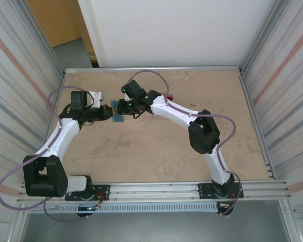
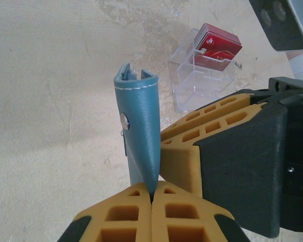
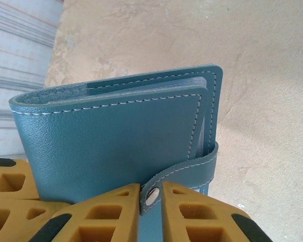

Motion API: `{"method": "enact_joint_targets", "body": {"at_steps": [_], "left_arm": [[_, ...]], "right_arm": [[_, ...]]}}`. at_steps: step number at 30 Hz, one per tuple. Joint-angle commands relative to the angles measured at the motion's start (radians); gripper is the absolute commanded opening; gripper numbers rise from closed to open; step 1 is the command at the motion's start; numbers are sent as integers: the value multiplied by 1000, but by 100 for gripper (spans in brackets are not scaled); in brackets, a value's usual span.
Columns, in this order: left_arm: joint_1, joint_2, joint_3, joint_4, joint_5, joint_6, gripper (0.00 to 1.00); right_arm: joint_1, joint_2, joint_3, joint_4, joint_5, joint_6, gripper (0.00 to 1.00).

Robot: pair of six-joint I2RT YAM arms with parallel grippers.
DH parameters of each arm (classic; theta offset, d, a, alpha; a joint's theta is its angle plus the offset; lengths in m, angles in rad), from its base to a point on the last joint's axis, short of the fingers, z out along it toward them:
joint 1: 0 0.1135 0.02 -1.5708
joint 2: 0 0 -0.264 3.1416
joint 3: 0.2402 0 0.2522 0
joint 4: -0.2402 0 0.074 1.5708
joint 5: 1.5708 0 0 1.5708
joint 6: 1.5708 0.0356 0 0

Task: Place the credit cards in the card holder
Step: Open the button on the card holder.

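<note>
Teal card holder [image 3: 111,146] is pinched by one edge in the closed left gripper [image 2: 151,199]; the right gripper [image 3: 150,201] nearly meets around its snap tab [image 3: 187,169], grip unclear. Credit cards [image 2: 219,44] stand beyond it, nearer the right arm [image 1: 182,113].

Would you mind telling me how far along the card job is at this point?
Done: nothing is loaded yet; the red credit cards sit in the clear case. In hand: the left gripper is pinched shut on the closed card holder, and the right gripper has a finger on either side of the snap tab. Left: undo the tab, open the holder, fetch the cards and slide them in.
</note>
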Motion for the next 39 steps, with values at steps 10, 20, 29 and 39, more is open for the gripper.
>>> {"method": "enact_joint_targets", "body": {"at_steps": [10, 20, 29, 39], "left_arm": [[9, -22, 19, 35, 45, 18, 0], [10, -21, 26, 22, 44, 18, 0], [10, -22, 21, 28, 46, 19, 0], [10, -13, 17, 38, 48, 16, 0]], "right_arm": [[-11, -38, -41, 1, 0, 9, 3], [-15, -52, -41, 0, 1, 8, 0], [-18, -75, -100, 6, 11, -1, 0], [-36, -95, -135, 19, 8, -8, 0]]}}
